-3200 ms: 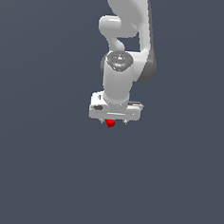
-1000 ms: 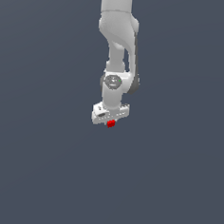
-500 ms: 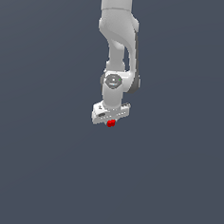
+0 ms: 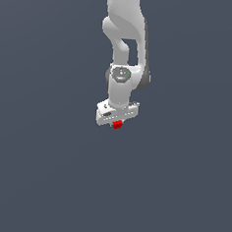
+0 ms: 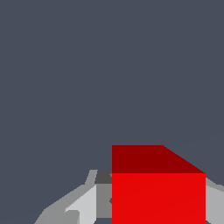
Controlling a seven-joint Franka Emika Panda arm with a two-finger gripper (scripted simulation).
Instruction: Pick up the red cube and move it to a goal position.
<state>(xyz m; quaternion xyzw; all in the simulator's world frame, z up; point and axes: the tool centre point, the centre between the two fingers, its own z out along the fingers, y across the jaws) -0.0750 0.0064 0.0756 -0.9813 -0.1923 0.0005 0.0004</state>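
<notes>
One red cube shows, and one gripper on a single white arm. Being a cube, it has no long axis; in the wrist view the red cube turns one flat bright face toward the camera, a darker face beside it. It sits directly under the gripper body, clamped between grey fingers drawn narrow against its sides, against a plain grey-blue backdrop.

Background surface: one flat, uniform slate-grey expanse filling both the exterior and wrist views; matte, unmarked, no seams, edges or texture visible. Whether it is floor, tabletop or backdrop cannot be told. No other non-task items visible.
</notes>
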